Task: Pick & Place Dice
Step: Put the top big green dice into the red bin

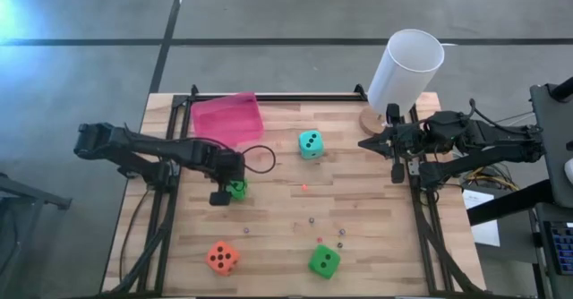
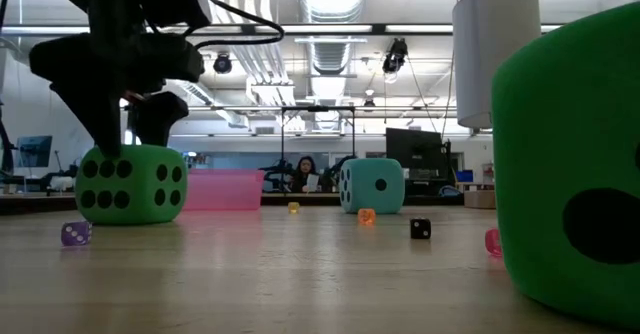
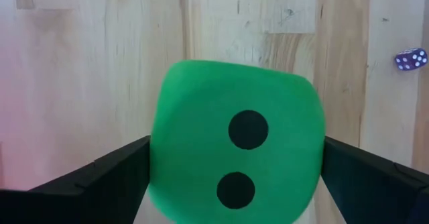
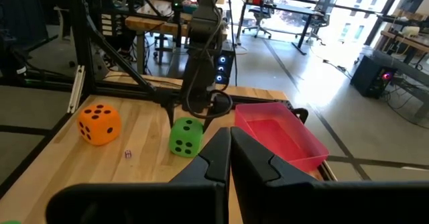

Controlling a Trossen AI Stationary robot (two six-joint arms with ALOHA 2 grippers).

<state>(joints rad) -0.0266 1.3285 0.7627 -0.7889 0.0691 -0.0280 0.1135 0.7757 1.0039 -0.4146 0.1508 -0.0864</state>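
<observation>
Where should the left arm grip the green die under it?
Grip the green die on its two opposite upright faces, coming straight down from above. It sits flat on the table, two-pip face up, and the left gripper already has open jaws either side. Pink bin is clear of it.
</observation>
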